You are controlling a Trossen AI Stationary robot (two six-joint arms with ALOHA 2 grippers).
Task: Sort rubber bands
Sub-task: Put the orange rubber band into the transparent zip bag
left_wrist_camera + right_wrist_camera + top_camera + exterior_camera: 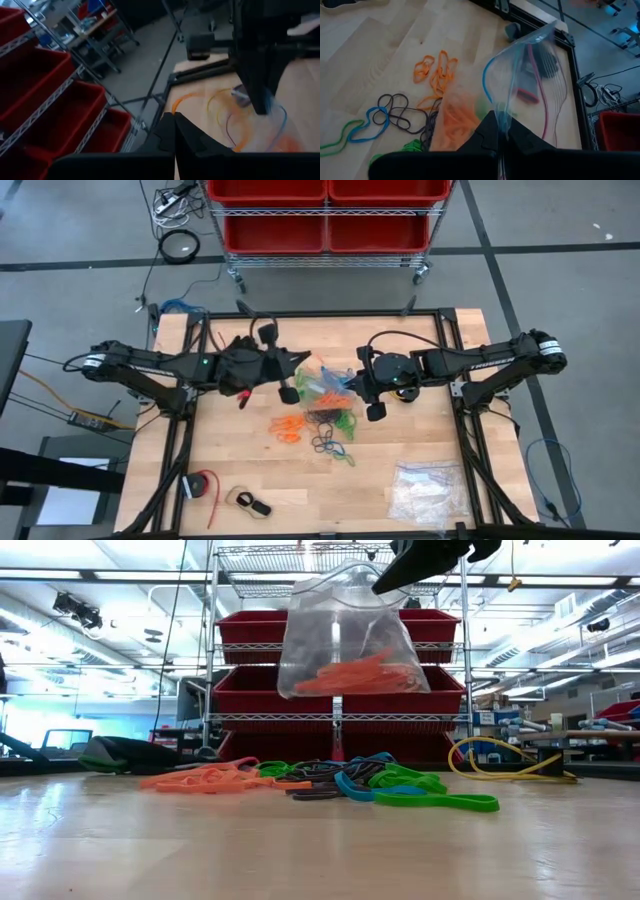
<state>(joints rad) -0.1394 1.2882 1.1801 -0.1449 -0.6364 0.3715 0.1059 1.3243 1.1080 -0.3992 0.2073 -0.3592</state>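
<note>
Left gripper: the left gripper (297,368) is shut and empty, beside a clear plastic bag (322,382) that holds orange rubber bands (358,673), above the middle of the pale wooden surface (300,480).
Right gripper: the right gripper (352,384) is clenched on the bag's right edge; in the right wrist view the plastic rises straight from between its closed fingers (492,131).
Bag: it hangs off the surface from the right gripper, mouth up, with the orange bands gathered at its bottom.
Loose rubber bands: a heap of thin orange, green, blue and black elastic loops (318,428) lies on the surface just nearer than the bag; the orange ones (288,426) sit to the left, the green (345,421) to the right, with black and blue (326,444) on the near side.
Edges: a black metal frame (182,440) runs along the left, right and far edges of the surface.
Open room: bare wood lies left and right of the heap and between it and the near edge.
Near corners: a second clear plastic bag of whitish pieces (428,491) lies near right; a red-and-black coil (201,485) and a small black item (251,503) lie near left.
Beyond the far edge: a wire rack with red plastic bins (325,215).
</note>
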